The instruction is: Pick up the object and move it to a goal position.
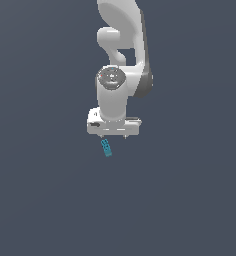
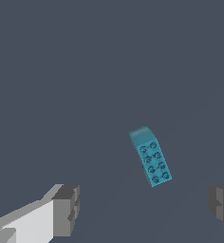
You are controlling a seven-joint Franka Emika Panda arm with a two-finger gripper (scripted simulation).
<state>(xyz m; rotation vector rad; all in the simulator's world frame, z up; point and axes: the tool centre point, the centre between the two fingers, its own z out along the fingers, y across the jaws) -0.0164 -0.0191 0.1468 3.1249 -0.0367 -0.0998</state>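
Fingers [image 2: 66, 209] spread, apart from block [image 2: 150, 157].

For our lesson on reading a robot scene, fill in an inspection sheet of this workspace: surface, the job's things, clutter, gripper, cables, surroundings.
Surface: plain dark grey-blue ground, no markings.
Job's things: one small teal studded block, lying flat with studs facing the wrist camera, askew to the gripper; no goal marker seen.
Clutter: nothing seen.
Gripper: gripper open, fingers spread wide, holding nothing; the block lies apart from both fingers. In the exterior view it hangs near the block.
Cables: nothing seen.
Surroundings: white arm only; uniform background.
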